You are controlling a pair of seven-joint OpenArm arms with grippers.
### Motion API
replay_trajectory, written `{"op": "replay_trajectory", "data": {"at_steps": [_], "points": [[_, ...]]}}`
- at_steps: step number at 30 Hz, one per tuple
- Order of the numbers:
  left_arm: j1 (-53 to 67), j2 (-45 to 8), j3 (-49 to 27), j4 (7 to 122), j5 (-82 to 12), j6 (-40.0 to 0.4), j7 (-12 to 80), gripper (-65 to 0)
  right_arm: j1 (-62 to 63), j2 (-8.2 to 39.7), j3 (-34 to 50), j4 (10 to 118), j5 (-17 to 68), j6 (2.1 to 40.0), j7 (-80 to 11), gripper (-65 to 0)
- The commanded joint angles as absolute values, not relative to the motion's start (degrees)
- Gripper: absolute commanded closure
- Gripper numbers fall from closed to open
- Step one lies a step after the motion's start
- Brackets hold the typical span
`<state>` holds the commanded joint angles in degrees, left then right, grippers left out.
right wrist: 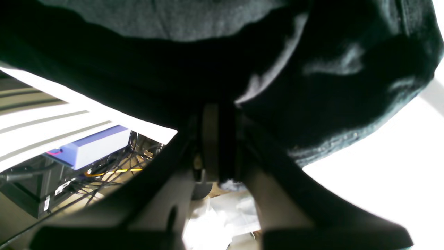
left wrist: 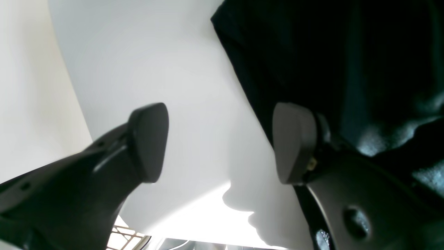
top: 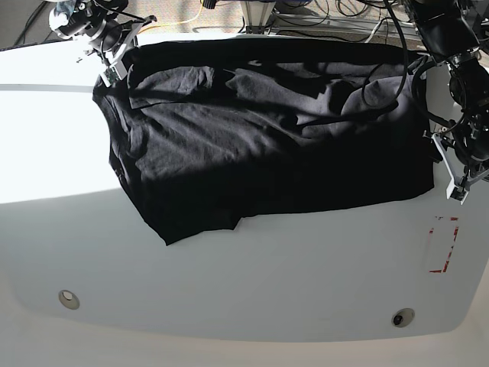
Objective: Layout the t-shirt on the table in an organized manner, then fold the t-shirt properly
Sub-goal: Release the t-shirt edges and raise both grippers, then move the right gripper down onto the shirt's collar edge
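The black t-shirt [top: 267, 138] lies spread over the far half of the white table [top: 229, 283], wrinkled, with no print showing. At its far left corner my right gripper [top: 113, 67] pinches the cloth. In the right wrist view that gripper [right wrist: 219, 139] is shut on a fold of the t-shirt [right wrist: 329, 86]. My left gripper [top: 452, 170] stands at the shirt's right edge. In the left wrist view it [left wrist: 222, 142] is open over bare table [left wrist: 156, 59], and one finger [left wrist: 295, 142] is beside the t-shirt's edge [left wrist: 312, 52].
Two small metal discs [top: 68, 297] [top: 403, 316] sit near the table's front edge. A red dashed rectangle [top: 443, 245] marks the right side. Cables and equipment [right wrist: 90, 149] lie beyond the far edge.
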<state>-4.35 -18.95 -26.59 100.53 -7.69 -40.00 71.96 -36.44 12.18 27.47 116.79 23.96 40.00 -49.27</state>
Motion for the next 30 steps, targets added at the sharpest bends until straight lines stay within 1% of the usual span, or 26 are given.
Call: {"op": "replay_trajectory", "data": {"at_steps": [3, 4, 5, 7, 8, 10, 11, 12, 14, 16, 23, 30], "points": [[-4.3, -18.9, -26.6, 100.5, -7.9, -40.0, 72.0, -37.9, -36.1, 12.5, 29.0, 116.8, 24.4, 40.0, -49.6, -19.8], [-4.1, -18.9, -26.6, 100.5, -7.9, -40.0, 72.0, -37.9, -35.8, 12.6, 29.6, 116.8, 24.5, 40.0, -49.9, -26.5], [-4.1, -19.0, -26.6, 100.5, -7.9, -40.0, 72.0, -37.9, -35.8, 12.6, 30.1, 116.8, 24.5, 40.0, -49.9, -30.8], [-4.1, -19.2, -26.6, 100.5, -7.9, -40.0, 72.0, -37.9, -36.0, 12.7, 32.0, 116.8, 24.5, 40.0, -49.9, -41.9], [-4.0, -19.2, -26.6, 100.5, -7.9, -40.0, 72.0, -37.9, -36.0, 12.7, 32.7, 116.8, 24.5, 40.0, -49.9, -45.0], [-3.7, -19.3, -26.6, 100.5, -7.9, -40.0, 72.0, -37.9, -36.0, 12.8, 34.2, 116.8, 24.2, 40.0, -49.9, -54.4], [-3.5, -19.3, -26.6, 100.5, -7.9, -40.0, 72.0, -37.9, -36.1, 13.0, 34.4, 116.8, 24.2, 40.0, -49.9, -56.3], [-3.0, -19.4, -26.6, 100.5, -7.9, -40.0, 72.0, -37.9, -36.4, 13.8, 34.9, 116.8, 24.1, 40.0, -50.0, -59.8], [-2.9, -19.8, -26.6, 100.6, -7.9, -40.0, 72.0, -37.9, -37.9, 15.3, 34.9, 116.8, 24.5, 40.0, -50.0, -62.3], [-2.6, -20.1, -26.6, 100.5, -7.9, -40.0, 72.0, -37.9, -39.2, 16.0, 34.9, 116.8, 24.6, 40.0, -50.0, -62.9], [-2.5, -20.1, -26.6, 100.5, -7.8, -40.0, 72.0, -37.9, -41.1, 16.3, 35.6, 116.9, 24.7, 40.0, -49.9, -62.9], [-2.5, -20.1, -26.5, 100.2, -7.8, -40.0, 69.8, -37.9, -37.9, 16.2, 42.2, 116.7, 30.3, 40.0, -49.8, -62.8]]}}
